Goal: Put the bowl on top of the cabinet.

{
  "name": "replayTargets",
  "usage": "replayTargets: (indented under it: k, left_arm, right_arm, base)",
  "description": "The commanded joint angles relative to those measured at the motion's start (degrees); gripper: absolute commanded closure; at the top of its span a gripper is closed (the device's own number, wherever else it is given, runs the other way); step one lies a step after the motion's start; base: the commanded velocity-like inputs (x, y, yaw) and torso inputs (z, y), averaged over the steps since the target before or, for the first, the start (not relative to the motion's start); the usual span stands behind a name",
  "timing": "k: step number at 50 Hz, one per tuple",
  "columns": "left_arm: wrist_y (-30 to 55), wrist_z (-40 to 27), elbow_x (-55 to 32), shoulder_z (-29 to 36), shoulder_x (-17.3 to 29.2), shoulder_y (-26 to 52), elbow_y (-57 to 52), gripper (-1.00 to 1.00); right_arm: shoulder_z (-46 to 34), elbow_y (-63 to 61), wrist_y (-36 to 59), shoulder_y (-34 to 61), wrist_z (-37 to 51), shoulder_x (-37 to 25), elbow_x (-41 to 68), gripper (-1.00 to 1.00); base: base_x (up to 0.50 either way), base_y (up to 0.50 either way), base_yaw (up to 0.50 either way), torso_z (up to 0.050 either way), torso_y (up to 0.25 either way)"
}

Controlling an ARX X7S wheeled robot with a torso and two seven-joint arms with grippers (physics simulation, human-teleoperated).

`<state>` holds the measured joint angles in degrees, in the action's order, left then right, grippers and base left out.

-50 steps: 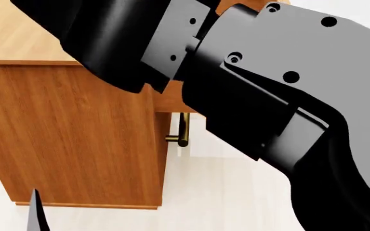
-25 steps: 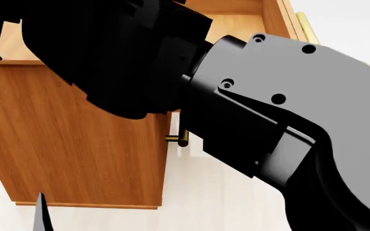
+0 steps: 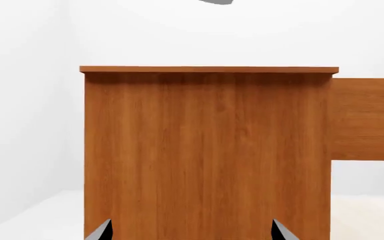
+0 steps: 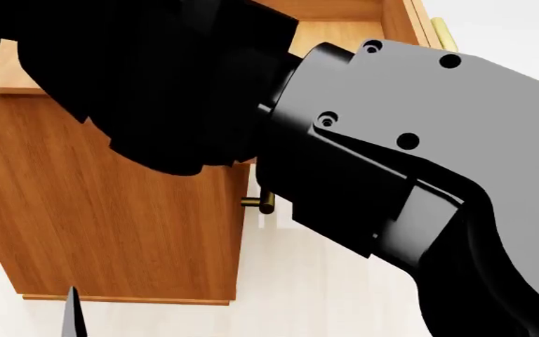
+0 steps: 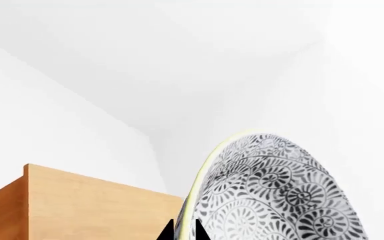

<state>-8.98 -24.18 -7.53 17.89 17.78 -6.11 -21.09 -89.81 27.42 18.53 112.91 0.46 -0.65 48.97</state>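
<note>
bowl (image 5: 272, 195): round and deep, white with a dense dark grey-blue floral swirl pattern, tipped on edge, rim pinched at about 7 o'clock in the right wrist view
right pincer (image 5: 182, 231): two dark pointed tips clenched on the bowl's thin rim
cabinet (image 4: 120, 210): orange-brown wood grain, flat top, boxy, with a brass bar handle (image 4: 262, 204) at the side
left pincer (image 3: 190, 231): tips spread wide, released, facing the cabinet's flat panel
right arm (image 4: 363, 161): chunky matte black and grey shell, blocks most of the head view

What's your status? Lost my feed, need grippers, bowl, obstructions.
Right gripper shut on bowl rim, cabinet top alongside. Left gripper open, empty, facing cabinet side. Head view mostly blocked by right arm.
</note>
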Motion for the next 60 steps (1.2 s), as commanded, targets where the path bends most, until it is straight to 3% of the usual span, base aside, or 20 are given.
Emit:
replayTargets:
  k: [1,13,20,33,43,44,60]
  left_arm:
    - [-2.09,0.68,-0.38,-0.33,-0.01,-0.22,-0.23,-1.0]
    - [-1.31,0.24,-0.25,-0.15,0.0,0.45,-0.24,-1.0]
    - [-1.4,0.23,-0.05,0.28,-0.01,0.5,-0.1,-1.0]
    - [-1.67,0.11,-0.1,0.64,0.16,0.46,0.2,-1.0]
    - [-1.91,0.1,0.11,1.19,0.23,0.35,0.33,-1.0]
    - [-1.87,0.11,0.11,1.27,0.26,0.3,0.24,-1.0]
    - [-1.99,0.09,0.01,1.92,0.49,0.09,0.28,-1.0]
  right_arm:
    - [1.06,1.2,1.7,-1.61,-0.39,0.65,-2.03,1.0]
    - [-0.52,1.46,2.69,-11.38,-2.48,0.48,-5.81,1.0]
    - [-2.09,-4.75,5.43,-14.24,-0.08,-1.61,-4.91,1.0]
    - [-2.16,-2.67,5.22,-14.22,-1.05,-1.4,-5.95,1.0]
    - [0.91,2.08,3.61,-7.15,-3.72,-0.34,-7.19,1.0]
    - [1.85,3.49,4.02,-5.58,-4.39,0.13,-6.68,-1.0]
    - [3.22,12.44,0.11,14.76,-16.38,0.64,-2.32,-1.0]
  base:
    - [0.0,0.0,0.0,0.0,0.0]
    - [0.0,0.0,0.0,0.0,0.0]
    - [0.0,0.0,0.0,0.0,0.0]
    - [0.0,0.0,0.0,0.0,0.0]
    - [0.0,0.0,0.0,0.0,0.0]
    - [0.0,0.0,0.0,0.0,0.0]
    - [0.0,0.0,0.0,0.0,0.0]
